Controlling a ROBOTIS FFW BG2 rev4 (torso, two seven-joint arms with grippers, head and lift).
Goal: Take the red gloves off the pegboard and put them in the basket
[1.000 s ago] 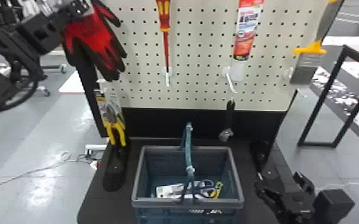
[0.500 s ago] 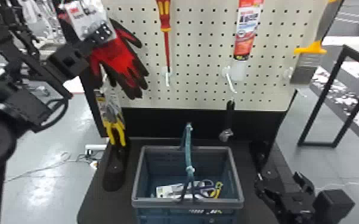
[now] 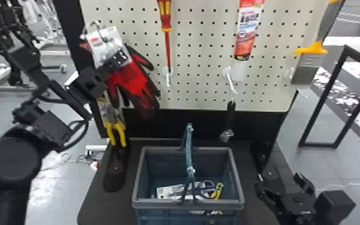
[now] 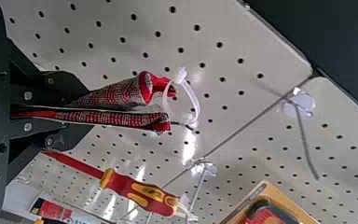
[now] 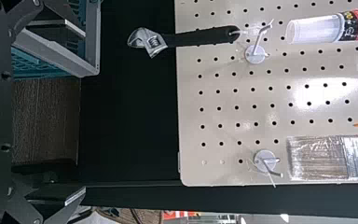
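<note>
Left gripper (image 3: 120, 58) is clamped on the red gloves (image 3: 133, 79), in front of the pegboard (image 3: 201, 89). Versus the earlier frames, I've got arm and gloves shifted toward 4–5 o'clock in head view. Gloves now sit up at the basket's (image 3: 158, 204) 11 o'clock. Basket unmoved. Right gripper (image 3: 278, 179) stays parked at its 3 o'clock, fingers spread.

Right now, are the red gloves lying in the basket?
No, the red gloves are held in the left pincer, in front of the pegboard, outside the basket.
</note>
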